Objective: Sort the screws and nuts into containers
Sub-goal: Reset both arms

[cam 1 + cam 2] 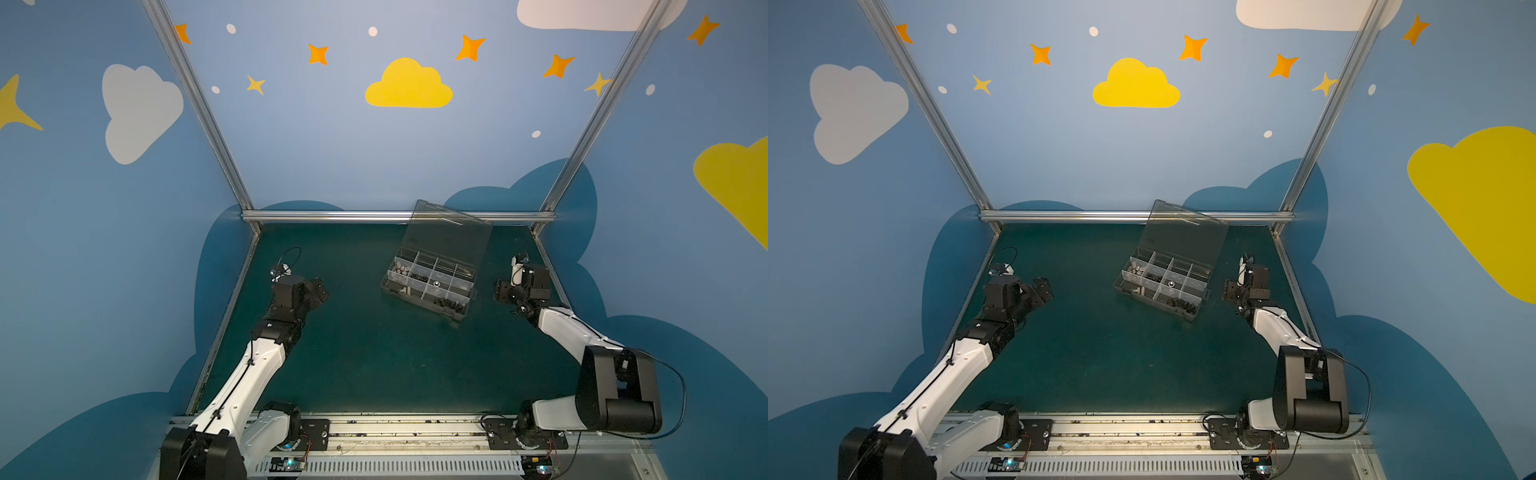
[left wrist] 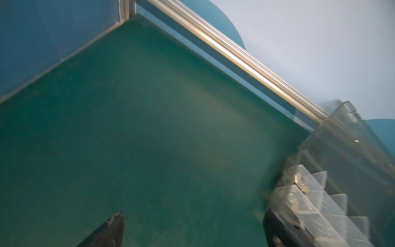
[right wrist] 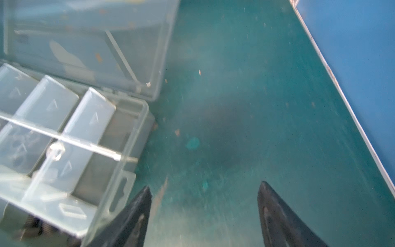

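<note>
L gripper (image 1: 321,291) and R gripper (image 1: 500,291) gaped empty, 9 & 3 o'clock of clear greyish plastic organizer box (image 1: 419,304); any approach needed care not to nudge it.

Open mat (image 1: 353,357) all round the organizer box (image 1: 419,301); raised lid (image 1: 451,237) behind

- One clear greyish plastic organizer box (image 1: 420,304).
- One hinged transparent lid (image 1: 446,232).
- Eight box compartments (image 1: 441,276), in two rows of four, and a further row of compartments in front.
- Two white and black robot arms (image 1: 257,365).
- Two black parallel grippers: left gripper (image 1: 321,292), right gripper (image 1: 497,291).
- Small silver and black metal fasteners (image 1: 452,306) inside several compartments: too small and blurred to count.
</note>
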Tool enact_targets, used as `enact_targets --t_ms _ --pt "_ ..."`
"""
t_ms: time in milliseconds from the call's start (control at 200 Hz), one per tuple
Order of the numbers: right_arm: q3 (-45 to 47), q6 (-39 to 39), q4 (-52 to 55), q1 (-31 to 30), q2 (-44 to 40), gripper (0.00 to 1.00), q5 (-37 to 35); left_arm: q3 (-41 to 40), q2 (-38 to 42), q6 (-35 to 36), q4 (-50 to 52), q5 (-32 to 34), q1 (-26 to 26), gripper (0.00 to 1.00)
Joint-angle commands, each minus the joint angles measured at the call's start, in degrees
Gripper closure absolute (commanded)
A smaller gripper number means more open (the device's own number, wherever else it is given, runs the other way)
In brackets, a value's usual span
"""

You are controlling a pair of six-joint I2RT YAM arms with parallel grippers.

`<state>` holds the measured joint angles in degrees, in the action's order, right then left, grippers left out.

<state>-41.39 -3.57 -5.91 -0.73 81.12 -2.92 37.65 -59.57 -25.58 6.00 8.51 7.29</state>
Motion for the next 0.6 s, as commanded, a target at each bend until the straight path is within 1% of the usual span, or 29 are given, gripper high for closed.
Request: enact_targets --t_ms 0,110,165,250,335,471,596 --pt "5.6 0.9 -14.0 0.1 1.6 0.26 -0.2 -2.4 -1.3 7.2 -7.5 1.0 -0.5 0.00" --pt "9.6 0.6 -22.0 0.0 2.9 0.26 0.4 -5.4 -2.1 10.5 -13.8 1.8 -0.6 0.00" --pt "11.1 0.7 -25.4 -0.2 3.9 0.26 0.8 -6.5 -2.4 13.5 -15.8 1.9 -0.7 0.00" --pt "10.9 1.4 -25.7 -0.7 4.6 0.26 0.4 -8.5 -3.2 16.0 -19.1 3.8 -1.0 0.00" --pt "11.5 2.2 -26.9 -1.9 4.6 0.26 -1.7 -10.0 -4.5 18.0 -21.5 4.4 -1.9 0.00" --pt "12.9 2.8 -29.3 -3.7 4.5 0.26 -5.9 -11.5 -8.0 20.3 -26.3 3.1 -3.8 0.00" --pt "13.5 2.6 -30.1 -3.8 4.2 0.26 -6.7 -12.4 -11.7 20.6 -30.2 2.5 -4.9 0.00"
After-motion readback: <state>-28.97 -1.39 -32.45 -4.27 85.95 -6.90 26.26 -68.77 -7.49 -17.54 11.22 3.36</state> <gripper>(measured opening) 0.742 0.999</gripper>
